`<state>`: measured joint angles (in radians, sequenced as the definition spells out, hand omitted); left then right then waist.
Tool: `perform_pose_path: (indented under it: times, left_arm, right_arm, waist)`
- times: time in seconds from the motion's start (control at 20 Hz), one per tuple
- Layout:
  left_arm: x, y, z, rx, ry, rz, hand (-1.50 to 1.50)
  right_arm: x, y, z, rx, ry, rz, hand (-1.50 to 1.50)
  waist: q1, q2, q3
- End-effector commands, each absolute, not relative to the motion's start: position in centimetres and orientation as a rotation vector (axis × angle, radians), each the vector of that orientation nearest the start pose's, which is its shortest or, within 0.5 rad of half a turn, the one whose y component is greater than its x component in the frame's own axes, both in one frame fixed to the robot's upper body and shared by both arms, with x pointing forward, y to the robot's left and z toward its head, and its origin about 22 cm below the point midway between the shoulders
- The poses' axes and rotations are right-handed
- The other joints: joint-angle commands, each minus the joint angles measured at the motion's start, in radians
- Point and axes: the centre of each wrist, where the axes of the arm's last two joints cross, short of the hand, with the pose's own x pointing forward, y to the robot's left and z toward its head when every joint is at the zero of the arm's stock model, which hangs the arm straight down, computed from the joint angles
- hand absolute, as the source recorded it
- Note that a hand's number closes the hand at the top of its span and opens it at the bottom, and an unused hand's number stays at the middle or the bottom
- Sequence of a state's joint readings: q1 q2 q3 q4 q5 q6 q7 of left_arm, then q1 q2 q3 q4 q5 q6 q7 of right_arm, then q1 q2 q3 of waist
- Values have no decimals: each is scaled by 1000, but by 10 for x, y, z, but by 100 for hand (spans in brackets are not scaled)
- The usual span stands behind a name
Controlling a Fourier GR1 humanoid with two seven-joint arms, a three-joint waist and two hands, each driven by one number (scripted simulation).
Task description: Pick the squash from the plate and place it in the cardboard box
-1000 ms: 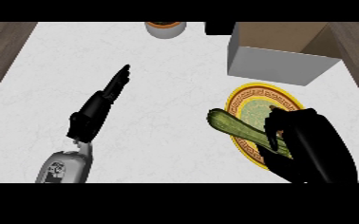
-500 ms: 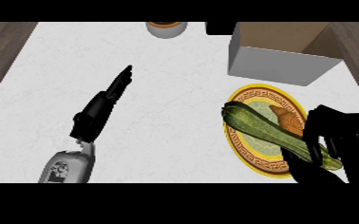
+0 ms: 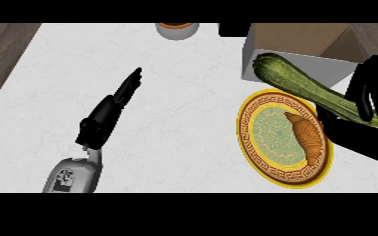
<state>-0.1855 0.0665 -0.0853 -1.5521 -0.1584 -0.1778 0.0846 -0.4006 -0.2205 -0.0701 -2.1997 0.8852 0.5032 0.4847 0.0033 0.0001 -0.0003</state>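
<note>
Surface: white speckled counter (image 3: 170,95) fills the frame, with a strip of wood floor at the upper left corner.
Right hand: black hand (image 3: 363,111) at the right edge of the frame, fingers curled round the lower right end of the squash, grasping it.
Squash: long dark green squash (image 3: 295,81), lifted clear of the plate, its free end at the upper middle right of the frame.
Long axis: runs diagonally from upper left, by the box's front wall, to lower right, into the hand.
Plate: yellow patterned plate (image 3: 255,145) at lower right, below the squash; a brown croissant (image 3: 306,136) lies on it.
Cardboard box: open box (image 3: 295,45) at upper right, just beyond the squash's free end; that end overlaps the box's pale front wall.
Key relation: the box opening lies up-frame from the held squash; judged, the squash must go higher in the frame and its axis must fit inside the opening.
Nearer arm: right.
Left hand: black hand (image 3: 111,111) at centre left, fingers straight, pointing toward the upper right, resting and empty.
Other: a round container (image 3: 177,30) at the top centre.
</note>
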Motion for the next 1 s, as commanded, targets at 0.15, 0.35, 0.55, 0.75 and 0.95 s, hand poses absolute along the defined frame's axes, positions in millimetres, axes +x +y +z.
perform_pose_path:
  times: [0.15,0.35,0.55,0.75,0.95]
  left_arm:
    - [283,198,55,-39,-1598,-466,0]
    - [275,200,43,-36,-1603,-447,0]
    - [290,193,34,-45,-1597,-456,0]
    - [287,203,40,-16,-1611,-464,0]
    - [275,193,33,-50,-1606,-462,0]
  right_arm:
    - [281,-236,244,-1063,-1681,713,150]
    - [300,-254,232,-1051,-1662,664,150]
    - [333,-231,232,-1097,-1633,669,150]
    - [356,-275,224,-1162,-1592,693,150]
    - [382,-256,188,-1198,-1554,776,150]
  waist:
    - [4,1,0]
    - [3,1,0]
    - [2,2,0]
    - [5,4,0]
    - [12,4,0]
